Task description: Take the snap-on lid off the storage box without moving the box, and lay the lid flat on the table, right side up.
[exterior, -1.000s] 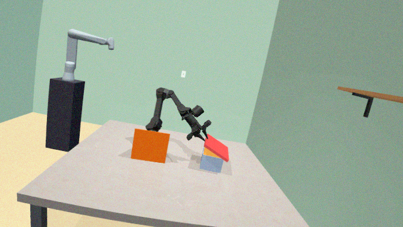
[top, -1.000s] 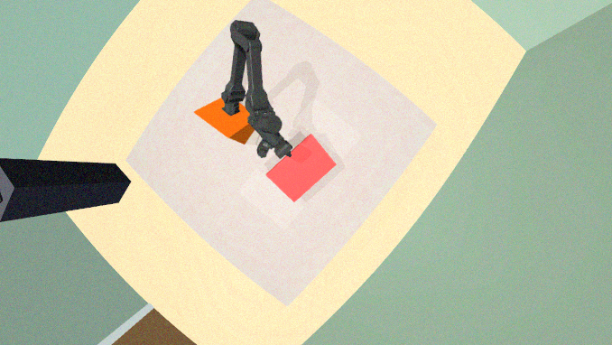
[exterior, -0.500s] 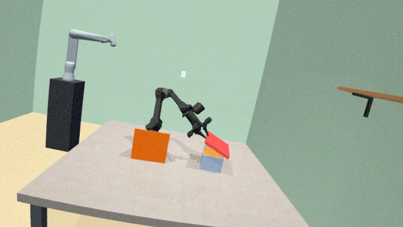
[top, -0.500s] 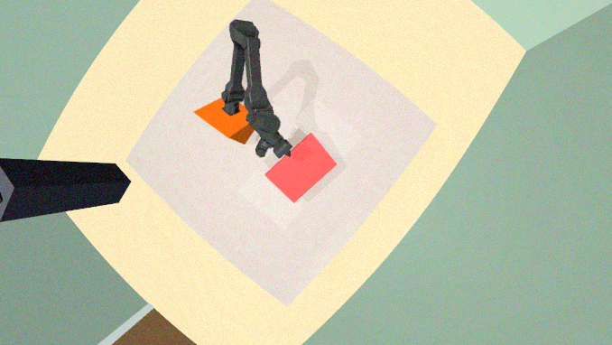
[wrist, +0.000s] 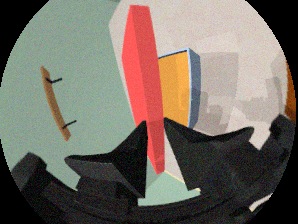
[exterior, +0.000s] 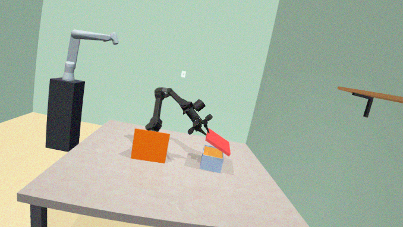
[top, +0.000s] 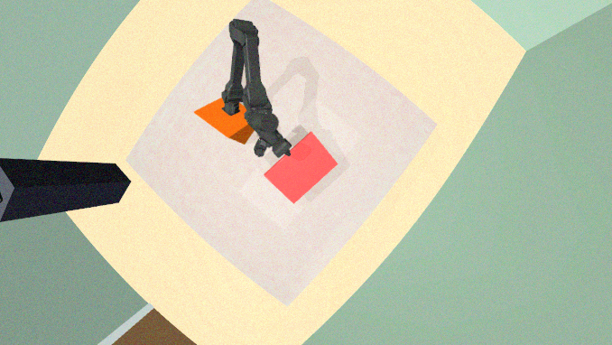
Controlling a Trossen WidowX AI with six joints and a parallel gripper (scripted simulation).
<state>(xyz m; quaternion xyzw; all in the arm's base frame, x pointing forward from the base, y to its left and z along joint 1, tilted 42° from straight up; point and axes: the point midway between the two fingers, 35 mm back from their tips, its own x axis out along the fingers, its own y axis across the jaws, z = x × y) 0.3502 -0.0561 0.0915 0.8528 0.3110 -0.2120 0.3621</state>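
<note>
The red lid [top: 301, 171] [exterior: 219, 143] [wrist: 143, 75] is tilted and hangs above the storage box, its edge at the fingers high and its far edge low. My gripper [exterior: 207, 134] [wrist: 154, 122] is shut on one edge of the lid; in the top view its fingertips are partly hidden. The blue storage box [exterior: 211, 164] [wrist: 195, 90] stands upright on the table with its top uncovered and an orange-yellow interior. In the top view the lid hides the box. Whether the lid's low far edge touches the box I cannot tell.
An orange block or panel [top: 214, 116] [exterior: 150, 146] stands on the table [top: 280, 271] [exterior: 119, 184] close to the arm's base. A pale grey arm [exterior: 90, 35] on a black pedestal [exterior: 63, 114] stands beyond the table. A brown shelf [exterior: 371, 94] [wrist: 54, 102] is on the wall.
</note>
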